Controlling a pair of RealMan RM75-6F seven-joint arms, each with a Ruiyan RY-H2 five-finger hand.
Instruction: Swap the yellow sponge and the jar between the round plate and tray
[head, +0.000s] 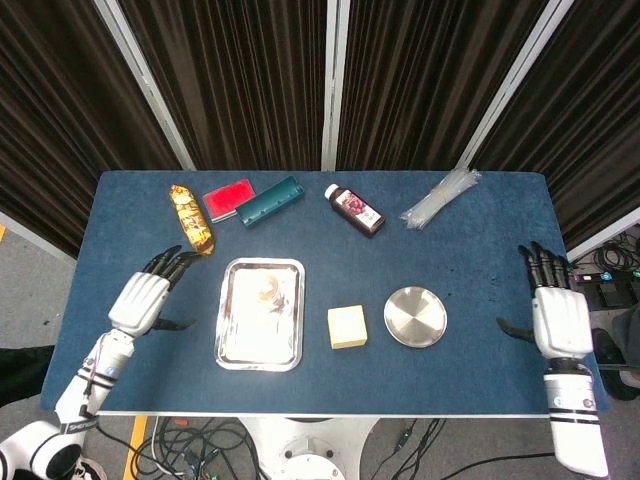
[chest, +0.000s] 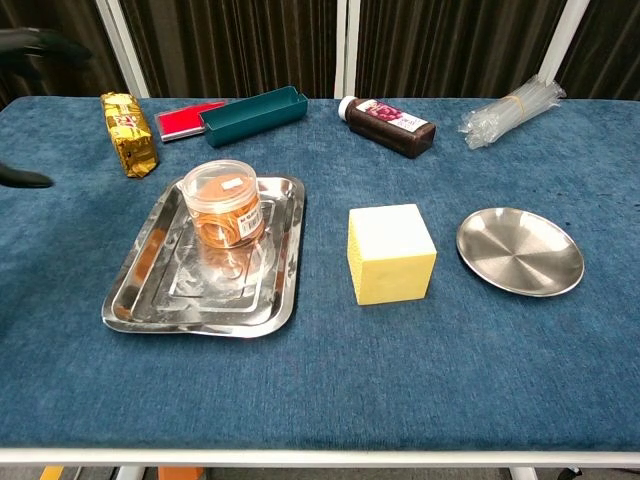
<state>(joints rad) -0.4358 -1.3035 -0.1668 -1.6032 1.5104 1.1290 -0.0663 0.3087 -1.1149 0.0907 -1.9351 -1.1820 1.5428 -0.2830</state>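
Both robot hands sit spread and empty, so next I reach my left robot hand (head: 143, 299) right to the jar (chest: 222, 203) in the tray (chest: 139, 290).

The left hand (head: 147, 296) hovers over the table's left part with its palm turned down, dark fingers (head: 170, 264) apart and stretched toward the far side, thumb sticking out to the side. It holds nothing. Its forearm runs back and down to the lower left corner of the head view (the chest view catches only dark fingertips (chest: 35, 40) at its upper left edge). The right hand (head: 558, 315) hangs at the table's right edge, palm down too, fingers spread and pointing away from the robot, thumb out toward the table, empty. Its wrist and forearm drop straight down to the bottom of the head view.
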